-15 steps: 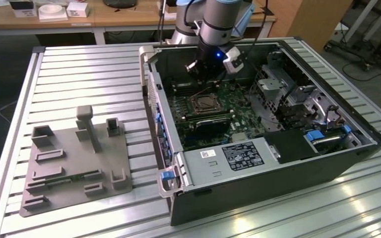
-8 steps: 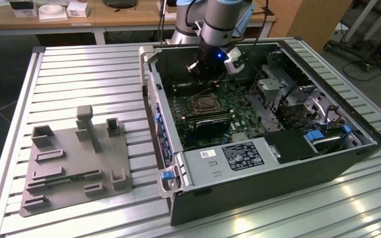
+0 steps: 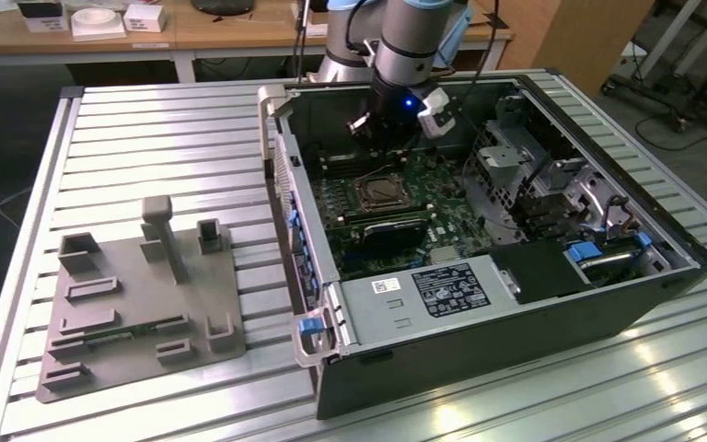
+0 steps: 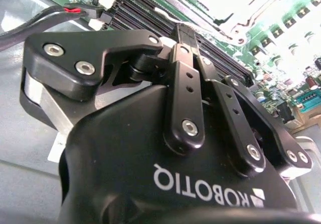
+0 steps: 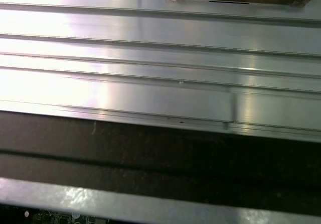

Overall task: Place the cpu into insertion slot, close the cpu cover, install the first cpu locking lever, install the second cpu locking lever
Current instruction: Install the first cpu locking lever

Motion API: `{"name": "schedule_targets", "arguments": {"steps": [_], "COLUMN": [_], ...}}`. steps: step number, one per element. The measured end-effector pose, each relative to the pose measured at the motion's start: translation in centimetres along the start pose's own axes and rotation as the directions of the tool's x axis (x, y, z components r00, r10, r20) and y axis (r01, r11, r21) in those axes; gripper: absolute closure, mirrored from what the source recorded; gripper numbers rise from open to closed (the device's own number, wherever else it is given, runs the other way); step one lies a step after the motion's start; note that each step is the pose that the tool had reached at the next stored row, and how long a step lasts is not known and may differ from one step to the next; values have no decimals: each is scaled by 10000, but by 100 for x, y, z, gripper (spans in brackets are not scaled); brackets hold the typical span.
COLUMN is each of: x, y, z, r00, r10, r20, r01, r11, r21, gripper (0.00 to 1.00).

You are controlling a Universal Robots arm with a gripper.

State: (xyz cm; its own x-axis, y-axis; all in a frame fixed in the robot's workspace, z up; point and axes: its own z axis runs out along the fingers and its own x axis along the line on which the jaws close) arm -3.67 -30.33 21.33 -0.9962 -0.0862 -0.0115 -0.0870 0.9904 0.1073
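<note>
Socket work seems in hand: the insertion slot [image 3: 360, 196] lies on the green board [image 3: 449, 219] with a beige square, seemingly the cpu [image 3: 379, 191], inside. The gripper [image 3: 390, 129] hangs near it, so any descent calls for fine alignment. The gripper is shut and empty, and the white label [image 3: 449, 287] on the grey box [image 3: 366, 313] is unreadable.

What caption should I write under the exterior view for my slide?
A robot gripper hangs inside an open computer case, over the green circuit board, near the insertion slot.
</note>
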Motion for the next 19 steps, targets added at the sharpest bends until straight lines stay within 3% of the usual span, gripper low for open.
{"name": "schedule_targets", "arguments": {"steps": [8, 16, 19], "x": [35, -2, -35], "y": [4, 0, -3], "z": [-5, -5, -1], "r00": [10000, 10000, 10000], "r10": [0, -1, 0], "r20": [-1, -16, -18], "r01": [0, 1, 0], "r11": [10000, 9998, 9998], "r21": [5, 188, 205], "gripper": [90, 90, 90]}}
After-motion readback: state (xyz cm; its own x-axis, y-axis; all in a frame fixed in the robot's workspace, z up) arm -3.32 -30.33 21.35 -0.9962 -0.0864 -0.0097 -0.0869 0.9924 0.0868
